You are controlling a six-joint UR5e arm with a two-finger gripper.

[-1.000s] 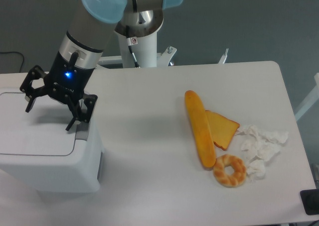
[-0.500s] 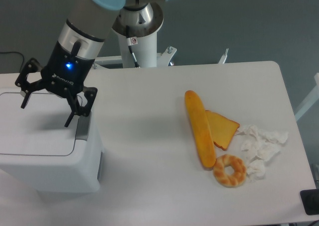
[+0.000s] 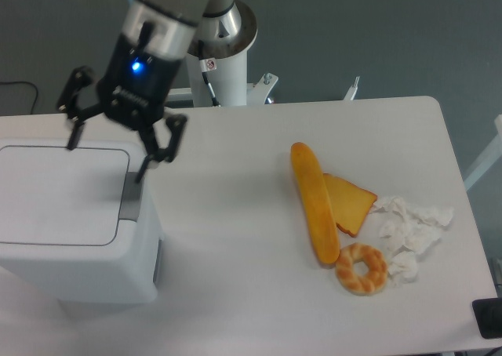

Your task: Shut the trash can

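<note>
Hovers with gripper (image 3: 110, 161) spread wide and empty above the bin's (image 3: 74, 246) far right corner, lid (image 3: 59, 195) flat, likely shut already.

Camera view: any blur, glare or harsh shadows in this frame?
Camera view: the gripper is slightly motion-blurred, its fingers soft-edged; the trash can, baguette and tissue are sharp. Lighting is even and diffuse, shadows soft, no strong glare on the table.
</note>
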